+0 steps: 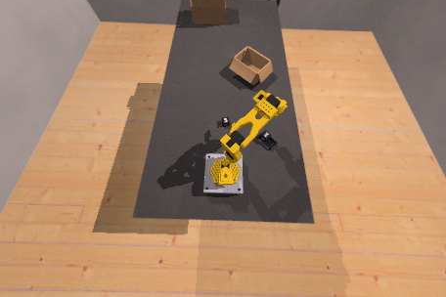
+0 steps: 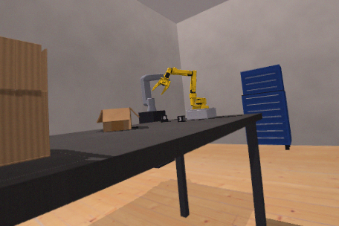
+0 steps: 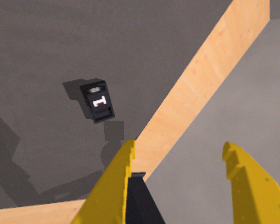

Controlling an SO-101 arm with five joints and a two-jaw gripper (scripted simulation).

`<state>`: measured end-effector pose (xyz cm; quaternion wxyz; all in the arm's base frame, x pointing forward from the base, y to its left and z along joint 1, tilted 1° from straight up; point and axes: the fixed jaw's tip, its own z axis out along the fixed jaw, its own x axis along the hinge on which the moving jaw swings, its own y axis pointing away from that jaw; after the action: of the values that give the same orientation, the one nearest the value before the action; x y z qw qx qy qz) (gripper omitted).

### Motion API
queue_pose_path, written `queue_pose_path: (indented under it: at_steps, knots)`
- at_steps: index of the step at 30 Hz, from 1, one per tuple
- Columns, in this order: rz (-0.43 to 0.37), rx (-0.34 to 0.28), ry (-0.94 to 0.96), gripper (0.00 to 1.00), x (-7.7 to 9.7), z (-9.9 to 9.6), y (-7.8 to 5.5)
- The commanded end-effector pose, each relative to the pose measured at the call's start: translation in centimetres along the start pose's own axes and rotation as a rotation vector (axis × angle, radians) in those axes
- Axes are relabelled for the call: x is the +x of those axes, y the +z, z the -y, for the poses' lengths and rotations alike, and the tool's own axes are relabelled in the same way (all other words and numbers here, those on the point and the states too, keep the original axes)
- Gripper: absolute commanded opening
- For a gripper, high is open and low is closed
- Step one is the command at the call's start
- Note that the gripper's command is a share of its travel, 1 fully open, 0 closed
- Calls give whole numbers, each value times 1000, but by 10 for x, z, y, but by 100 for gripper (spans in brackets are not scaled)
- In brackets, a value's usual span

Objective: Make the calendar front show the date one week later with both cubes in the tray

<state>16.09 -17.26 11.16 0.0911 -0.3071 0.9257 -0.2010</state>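
Note:
The black calendar tray (image 1: pixel 272 146) (image 3: pixel 104 119) lies on the table to the right of the arm's base. One black cube (image 1: pixel 266 136) (image 3: pixel 99 101) is in it, with a white 1 on its upper face. Its side toward the exterior camera has a white digit, perhaps an 8. The tray's lower end in the wrist view looks empty. The other black cube (image 1: pixel 225 121) (image 2: pixel 181 119) lies loose on the table, with a white digit like a 3 toward the exterior camera. My gripper (image 2: pixel 157 91) (image 3: pixel 180 147) is open and empty, high above the table. The month's name is not readable.
An open cardboard box (image 1: pixel 253 74) (image 2: pixel 117 120) stands farther up the table (image 1: pixel 196 70). A taller cardboard box (image 1: pixel 209 9) (image 2: pixel 24 102) is at the far end. A grey arm (image 2: pixel 146 88) stands behind in the exterior view. The table's right edge is near the tray.

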Motion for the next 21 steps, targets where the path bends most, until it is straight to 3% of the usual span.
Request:
queue_pose_path:
  at_steps: [1, 7, 9, 21]
  knots:
    - [33, 10, 51, 35, -17, -2, 0]
    - [86, -7, 145, 35, -47, -9, 2]
    - [86, -7, 145, 35, -47, -9, 2]
    - [194, -87, 361, 35, -113, -39, 0]
